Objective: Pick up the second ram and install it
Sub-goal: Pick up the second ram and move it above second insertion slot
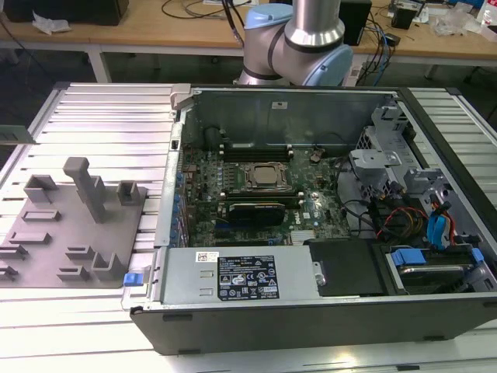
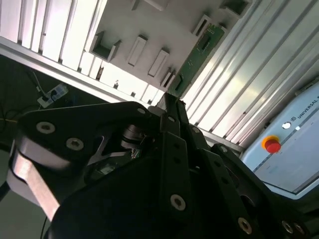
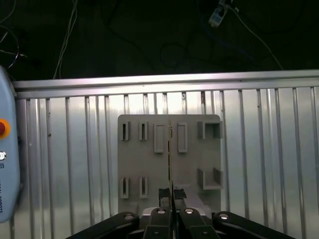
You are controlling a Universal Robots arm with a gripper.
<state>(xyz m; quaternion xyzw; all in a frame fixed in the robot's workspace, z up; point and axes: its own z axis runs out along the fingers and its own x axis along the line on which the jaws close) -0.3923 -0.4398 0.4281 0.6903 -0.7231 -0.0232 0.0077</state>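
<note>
The gripper clenched the second ram by one end, holding it over the grey fixture plate.

- In the second wrist view, the near end of the second ram is hidden between the closed tips of the gripper.
- In the first wrist view it shows edge-on as 1 thin line; its chips cannot be told.
- The arm is cut off by the exterior view's upper edge.
- The fixture plate runs off the exterior view's left.
</note>
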